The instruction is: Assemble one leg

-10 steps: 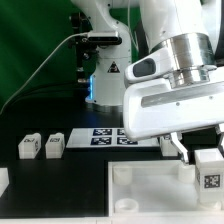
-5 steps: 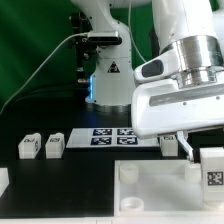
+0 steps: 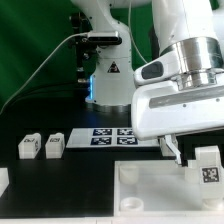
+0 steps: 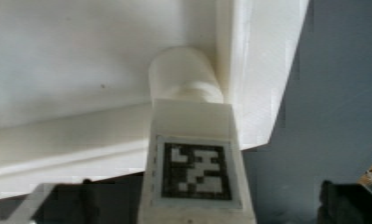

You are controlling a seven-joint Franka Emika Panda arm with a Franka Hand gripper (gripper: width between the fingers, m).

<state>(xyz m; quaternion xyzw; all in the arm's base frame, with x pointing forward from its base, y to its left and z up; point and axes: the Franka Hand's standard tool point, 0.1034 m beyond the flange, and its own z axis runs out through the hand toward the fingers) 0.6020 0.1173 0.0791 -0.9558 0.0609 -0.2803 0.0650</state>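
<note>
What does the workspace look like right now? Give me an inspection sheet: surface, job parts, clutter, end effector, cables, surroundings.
Surface: black table; the marker board lies flat towards the back.
Job's things: the leg stands upright at the white panel's corner on the exterior view's right.
Clutter: two spare legs side by side on the exterior view's left; a white part is cut off at the edge and cannot be identified.
End effector: open around the leg.
Cables: one black cable arcs behind the table towards the arm's base.
Surroundings: green backdrop.
</note>
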